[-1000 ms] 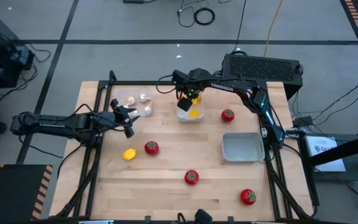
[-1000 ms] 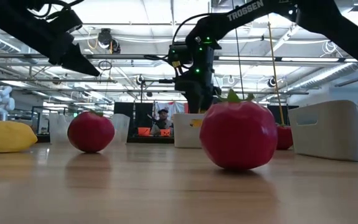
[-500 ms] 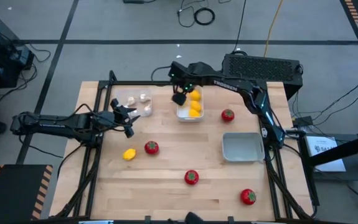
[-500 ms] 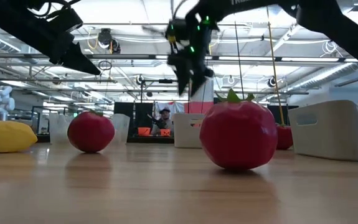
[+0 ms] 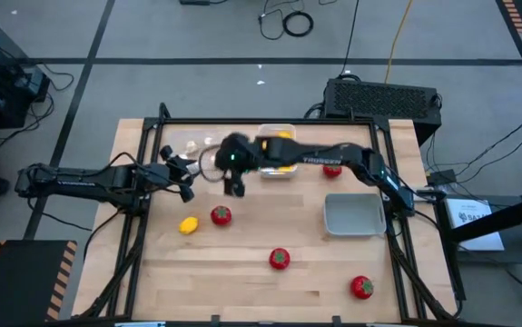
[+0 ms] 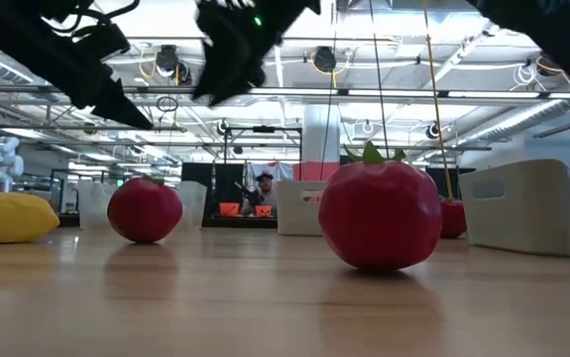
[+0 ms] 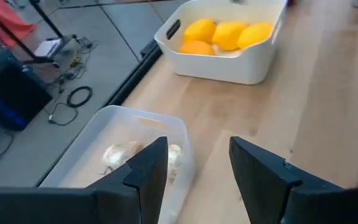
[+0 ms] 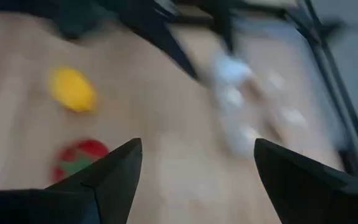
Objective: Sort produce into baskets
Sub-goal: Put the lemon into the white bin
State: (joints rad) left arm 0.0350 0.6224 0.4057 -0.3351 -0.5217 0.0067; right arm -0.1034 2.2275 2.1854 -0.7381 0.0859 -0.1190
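My right gripper [image 5: 234, 186] [image 8: 197, 144] hangs open and empty above the table, between the clear basket [image 5: 197, 150] with whitish garlic bulbs [image 7: 121, 154] and a red tomato [image 5: 221, 215] [image 8: 79, 158]. A yellow fruit [image 5: 188, 224] [image 8: 73, 89] lies on the table left of that tomato. The white basket [image 5: 277, 154] [image 7: 222, 46] holds yellow and orange fruits. My left gripper [image 5: 188, 173] [image 7: 197, 142] waits open beside the clear basket's near edge. Tomatoes also lie at mid-table [image 5: 280, 259], at the near right [image 5: 361, 287] and by the right arm [image 5: 332, 168]. The grey basket [image 5: 354, 215] stands at the right.
A large black box [image 5: 383, 98] stands beyond the table's far right corner. A black frame [image 5: 165, 127] runs along the table's edges. Bare wood lies across the near half, around the tomatoes.
My right gripper has swung from above the white basket toward the table's left edge, rising and tipping nearer to level. It now hangs close to my left gripper. The fruits in the white basket, partly hidden under it before, are still partly hidden by my right arm.
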